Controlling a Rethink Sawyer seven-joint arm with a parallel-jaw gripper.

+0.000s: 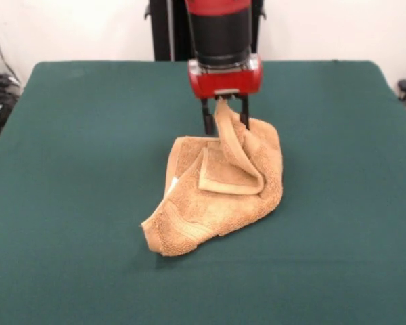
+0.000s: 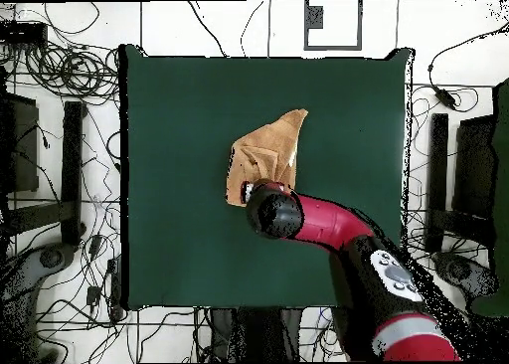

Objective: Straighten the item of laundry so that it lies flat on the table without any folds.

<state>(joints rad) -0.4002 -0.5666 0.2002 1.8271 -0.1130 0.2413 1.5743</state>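
The golden-tan towel (image 1: 216, 196) lies crumpled near the middle of the dark green table (image 1: 88, 169), with one part pulled up into a peak. My gripper (image 1: 225, 116) is shut on that raised peak and holds it a little above the cloth. The rest of the towel rests on the table in folds, one corner pointing toward the front left. A small white tag (image 1: 172, 184) shows at the towel's left edge. In the overhead view the towel (image 2: 270, 151) lies just above the arm's wrist (image 2: 274, 211), which hides the gripper.
The red and black arm (image 2: 338, 231) reaches in from the lower right of the overhead view. Cables and equipment (image 2: 60, 131) lie on the floor around the table. Dark objects stand beside both table edges in the front view.
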